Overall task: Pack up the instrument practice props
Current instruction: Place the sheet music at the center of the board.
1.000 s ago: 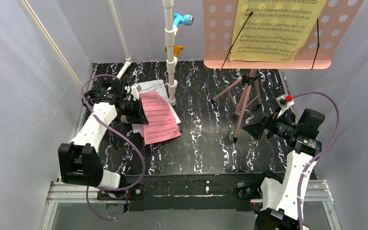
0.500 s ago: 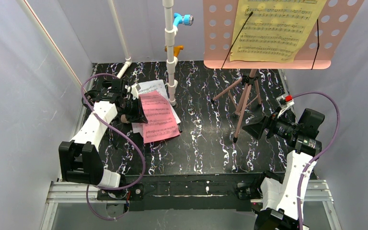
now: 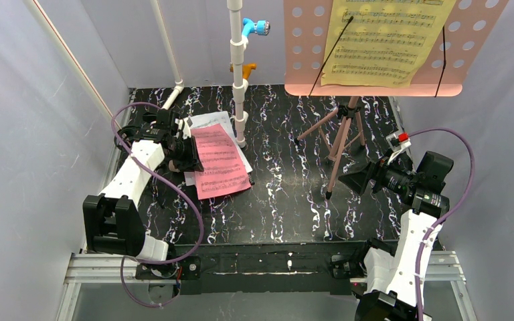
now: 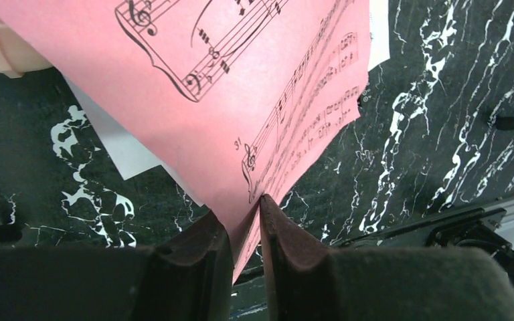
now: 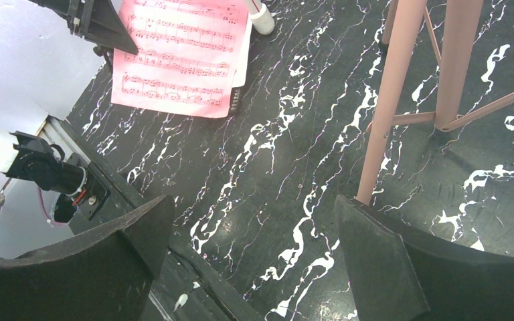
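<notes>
Left wrist view: left gripper [image 4: 246,221] opening, letting go of edge of pink page [image 4: 254,80], sheet overlapping white pages [image 4: 127,150] at left rear of worktop [image 4: 428,100]. Right gripper [image 5: 254,227] spread wide, empty, beside music stand [image 5: 388,100] leg. Yellow page [image 3: 388,40] on stand desk. Judged early: nothing packed yet.

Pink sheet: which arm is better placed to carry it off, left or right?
Left. The left gripper is releasing the edge of the pink sheet from between its fingers. The right gripper stands open beside a leg of the music stand, well away from that sheet.
</notes>
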`<act>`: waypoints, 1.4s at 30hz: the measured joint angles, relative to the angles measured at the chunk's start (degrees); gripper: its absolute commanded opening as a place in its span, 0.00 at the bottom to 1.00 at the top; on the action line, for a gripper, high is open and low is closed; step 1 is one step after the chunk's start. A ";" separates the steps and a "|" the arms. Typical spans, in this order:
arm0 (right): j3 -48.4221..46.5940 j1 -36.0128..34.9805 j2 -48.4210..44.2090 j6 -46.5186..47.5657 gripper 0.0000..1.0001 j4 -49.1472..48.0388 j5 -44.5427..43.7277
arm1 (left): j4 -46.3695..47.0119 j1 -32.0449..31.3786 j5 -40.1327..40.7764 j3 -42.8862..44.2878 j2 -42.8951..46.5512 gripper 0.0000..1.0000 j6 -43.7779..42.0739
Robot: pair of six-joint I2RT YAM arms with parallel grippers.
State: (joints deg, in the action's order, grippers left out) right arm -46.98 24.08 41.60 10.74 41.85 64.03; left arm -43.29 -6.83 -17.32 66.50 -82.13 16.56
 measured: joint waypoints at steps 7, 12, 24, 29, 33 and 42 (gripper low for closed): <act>0.00 0.00 0.00 -0.02 0.98 0.00 0.00 | 0.02 0.00 3.04 0.00 -0.68 0.30 0.94; 0.00 0.00 -0.02 -0.02 0.98 0.00 0.00 | -0.04 0.00 5.11 0.00 -1.11 0.47 1.49; 0.00 0.00 -0.02 -0.02 0.98 0.02 0.00 | -0.46 0.00 8.90 -4.31 11.37 0.98 2.40; 0.00 0.00 0.00 0.04 0.99 0.07 -0.04 | -0.68 0.02 9.68 -5.14 17.33 0.98 2.97; -0.02 0.00 0.07 0.33 0.98 0.55 -0.07 | -0.90 0.02 9.53 -5.57 20.22 0.98 3.19; -0.35 0.00 0.90 1.70 0.98 1.97 -0.76 | -1.84 0.28 4.44 -8.15 26.43 0.98 3.21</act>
State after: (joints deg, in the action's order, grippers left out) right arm -47.33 24.08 42.50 12.45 43.81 63.26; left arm -45.12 -6.55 -12.88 58.35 -55.70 19.77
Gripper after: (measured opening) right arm 0.983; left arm 0.981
